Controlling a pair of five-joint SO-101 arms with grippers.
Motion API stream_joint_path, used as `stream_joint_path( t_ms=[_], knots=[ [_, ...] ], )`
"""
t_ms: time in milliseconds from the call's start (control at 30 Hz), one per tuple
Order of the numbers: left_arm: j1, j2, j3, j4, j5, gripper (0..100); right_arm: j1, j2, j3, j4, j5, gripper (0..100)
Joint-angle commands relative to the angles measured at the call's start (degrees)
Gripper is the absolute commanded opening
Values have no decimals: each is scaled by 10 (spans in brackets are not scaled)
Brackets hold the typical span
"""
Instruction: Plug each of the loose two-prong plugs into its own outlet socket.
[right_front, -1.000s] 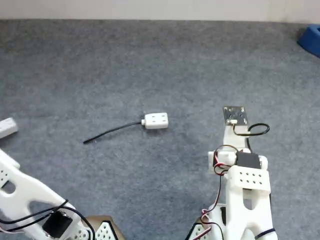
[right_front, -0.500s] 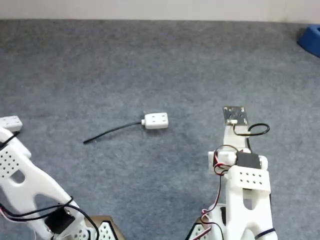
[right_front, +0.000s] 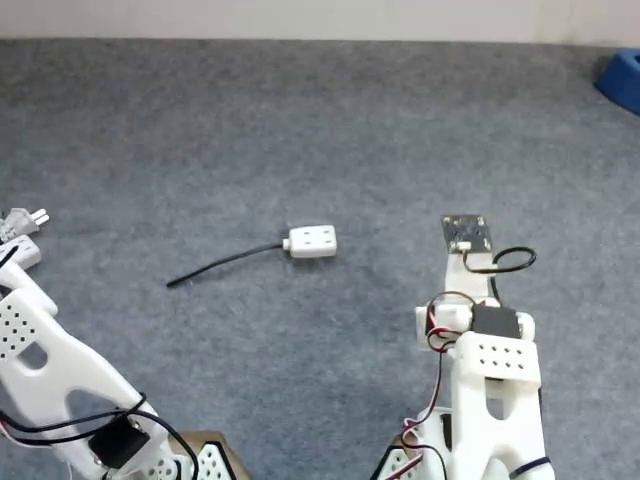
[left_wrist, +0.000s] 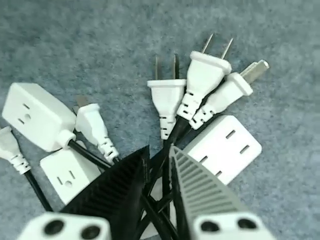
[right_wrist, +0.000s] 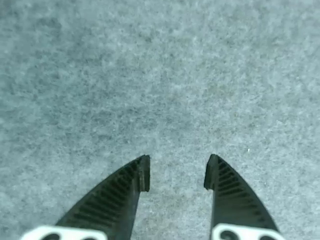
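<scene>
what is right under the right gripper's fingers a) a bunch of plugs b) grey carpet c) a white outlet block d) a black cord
b: in the right wrist view the right gripper hangs open over grey carpet, while the plug bundle is held by its cords in the left gripper.

A worktop (right_front: 300, 120) covered in short grey carpet. Near its middle lies a white outlet block (right_front: 312, 240), its black cord (right_front: 220, 264) trailing toward the left. At the far right edge sits a blue object (right_front: 622, 80), partly cut off. At the left edge, three more white outlet blocks (left_wrist: 35, 116) are held close together among white two-prong plugs (left_wrist: 165, 97) on black cords (left_wrist: 162, 145).
</scene>
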Motion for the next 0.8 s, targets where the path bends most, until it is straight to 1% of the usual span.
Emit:
stream_joint_path(
  t_ms=[0,133,300,667,767],
  knots=[
    [-1,-36,1,-2,-6,98,-3,-8,-3,6,7,189],
    [7,-10,14,-40,-6,102,-3,-8,-1,6,7,189],
    [7,44,14,-69,-7,102,-3,-8,-1,6,7,189],
    [7,56,18,-66,-18,98,-3,-9,-1,6,7,189],
    [7,67,49,-67,-19,98,-3,-9,-1,6,7,189]
  ],
)
